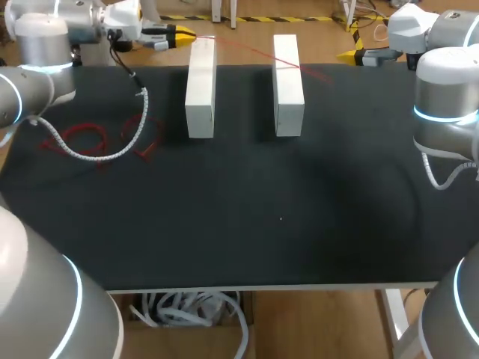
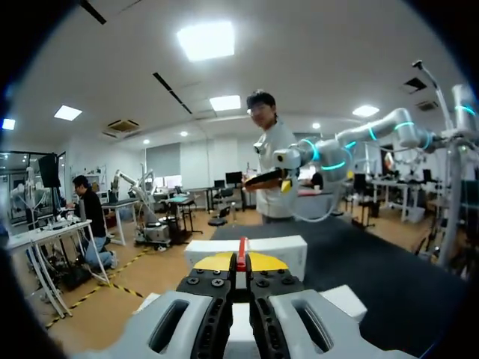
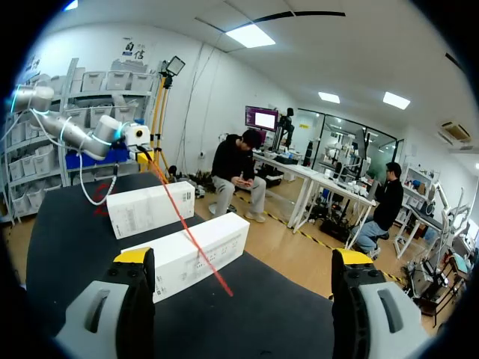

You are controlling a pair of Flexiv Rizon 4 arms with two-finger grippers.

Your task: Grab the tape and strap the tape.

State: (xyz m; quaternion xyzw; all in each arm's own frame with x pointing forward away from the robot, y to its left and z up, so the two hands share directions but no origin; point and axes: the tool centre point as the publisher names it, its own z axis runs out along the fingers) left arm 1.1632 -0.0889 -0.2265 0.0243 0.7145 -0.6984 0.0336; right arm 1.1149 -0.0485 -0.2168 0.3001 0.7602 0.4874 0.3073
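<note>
- The left gripper [image 1: 185, 34] [image 2: 240, 263] is hovering at the far left edge of the table [image 1: 239, 224], just left of the left box [image 1: 200, 90]. Its jaws are clenched on one end of the red tape [image 1: 247, 51], which is showing as a thin red strip [image 2: 241, 248] pinched between the yellow tips.
- From there the tape is stretching rightward in a straight line, passing over the top of the left box and then the right box [image 1: 288, 86].
- Its loose end is hanging in the air above the black surface just right of the right box.
- The two white boxes are standing side by side at the far part of the table, with a gap between them.
- The right gripper [image 1: 350, 54] [image 3: 243, 258] is hanging at the far right edge, near the right box. Its jaws are released and spread wide, gripping nothing.
- In the right wrist view the tape [image 3: 183, 224] is running from the left gripper [image 3: 142, 155] across both boxes and ending ahead of the spread fingers, touching neither.
- Red loops [image 1: 82, 138] are lying on the table's left part, with the left arm's pale cable [image 1: 112, 153] curling over them.
</note>
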